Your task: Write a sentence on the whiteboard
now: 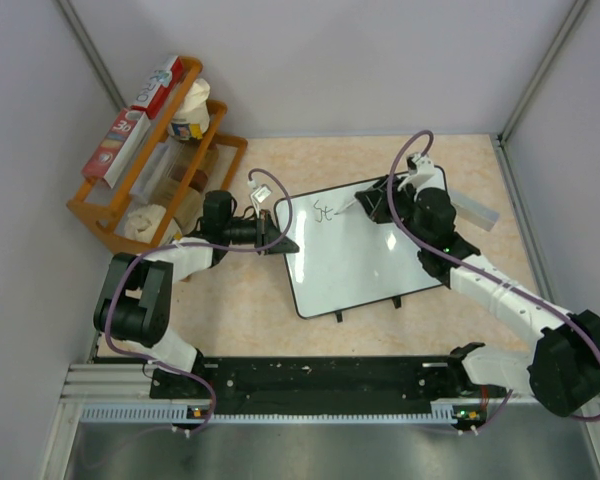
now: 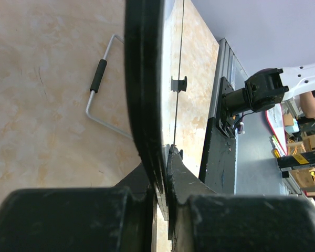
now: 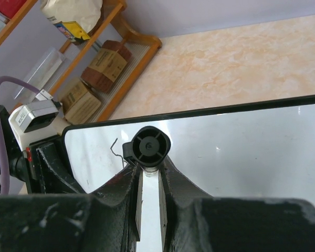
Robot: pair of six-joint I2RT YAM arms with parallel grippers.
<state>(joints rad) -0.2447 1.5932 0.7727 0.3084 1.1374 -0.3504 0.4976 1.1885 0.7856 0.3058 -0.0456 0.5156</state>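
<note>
Barely started, the sentence was only its first letters.
Your right gripper pinched the marker, tip just ahead of its fingers beside those letters on the whiteboard. Your left gripper was clamped on the board's rim. The bare line ran from the letters toward your right hand, the nearer one.

The black-rimmed whiteboard lies askew, dark marker strokes (about two letters) near its far-left corner.
</note>
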